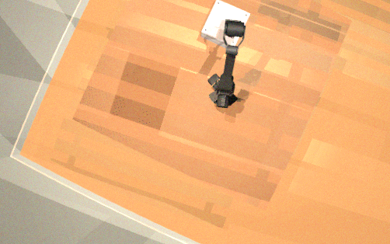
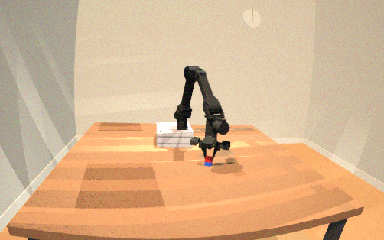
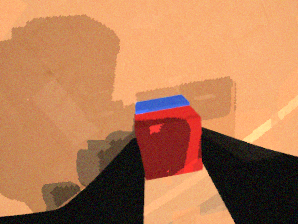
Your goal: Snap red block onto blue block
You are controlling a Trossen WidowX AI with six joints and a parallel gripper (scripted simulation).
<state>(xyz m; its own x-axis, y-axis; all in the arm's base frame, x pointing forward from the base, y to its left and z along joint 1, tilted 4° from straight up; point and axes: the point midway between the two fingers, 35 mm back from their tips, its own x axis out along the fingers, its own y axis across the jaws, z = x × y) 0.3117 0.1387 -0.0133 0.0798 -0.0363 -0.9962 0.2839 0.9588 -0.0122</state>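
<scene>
One black six-joint arm point(image 1: 229, 67) point(image 2: 208, 95) shows in the top view, reaching from a white base box point(image 1: 214, 20) point(image 2: 174, 138) out over the wooden worktop point(image 1: 211, 155) point(image 2: 193, 202). Its tool point(image 1: 222, 102) point(image 2: 208, 156) point(image 3: 166, 139) points down at the wood, with dark shadows falling around it. Both blocks are hidden beneath the tool from above, so this view does not show what it grasps. Gray floor point(image 1: 1, 116) lies beyond the pale edging at the left.

In the exterior view, the arm rises from the box, bends at a high elbow and comes down to the worktop. The tool is closed on the red block point(image 2: 208, 159) point(image 3: 169, 145), its two fingers at opposite sides. Directly below the red block is the blue block point(image 2: 208, 163) point(image 3: 162, 104), resting on the worktop; the two look stacked and touching. Whether they have clicked together cannot be told. A round white clock point(image 2: 252, 18) hangs on the pale wall point(image 2: 162, 46) behind.

From the wrist, the red block sits between the black fingers, grasped at its left and right sides. A strip of the blue block shows just past its upper edge, and the rest is covered by the red one.
</scene>
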